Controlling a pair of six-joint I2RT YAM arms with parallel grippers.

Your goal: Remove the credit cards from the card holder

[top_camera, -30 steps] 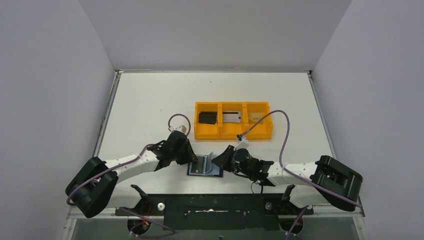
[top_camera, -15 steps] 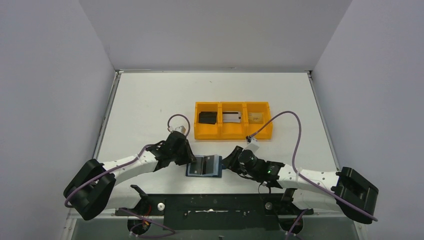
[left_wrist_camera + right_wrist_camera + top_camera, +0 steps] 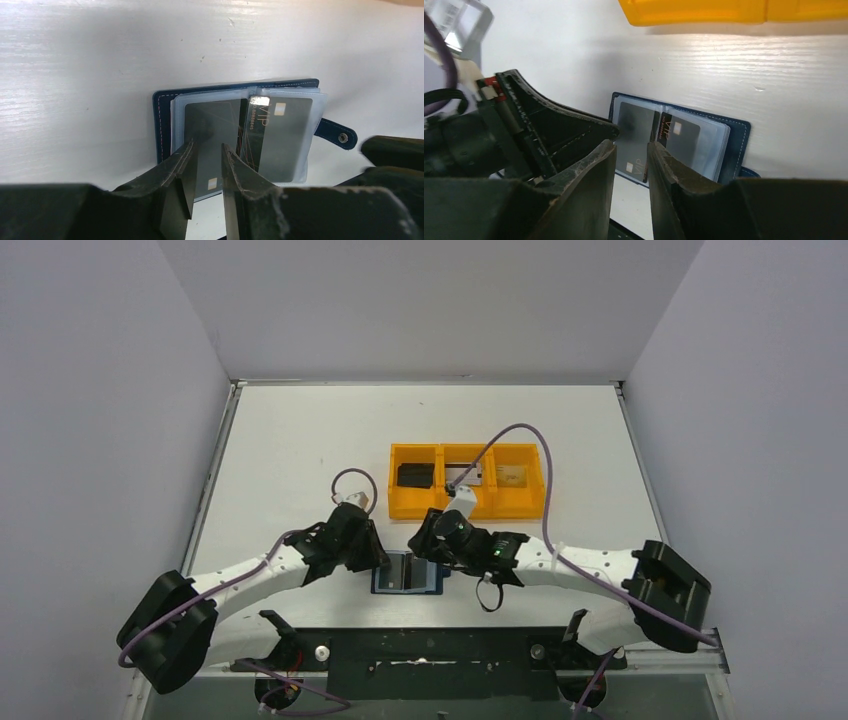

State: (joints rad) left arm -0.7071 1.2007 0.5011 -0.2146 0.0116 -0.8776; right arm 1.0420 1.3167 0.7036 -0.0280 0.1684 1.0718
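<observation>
Currently the card holder (image 3: 408, 573) lies open and flat on the table (image 3: 300, 460) near its front edge, between the two arms, closing tab pointing towards the right arm. Two dark credit cards sit in its clear sleeves, the left card (image 3: 212, 130) and the right card (image 3: 282, 135). The left gripper (image 3: 207, 150) is low over the left page with its jaws a narrow gap apart and nothing visibly between them; judged to be pinning that half so the wallet stays put. The right gripper (image 3: 631, 147) comes in from the tray side, jaws likewise slightly parted and empty, tips aimed at the left sleeve, probably lining up on a card edge. The orange tray (image 3: 466, 508) behind holds a black card (image 3: 415, 475), a silver card (image 3: 470, 473) and a tan card (image 3: 513, 475), one per compartment. Judgement: partly done, two cards left to pull.
</observation>
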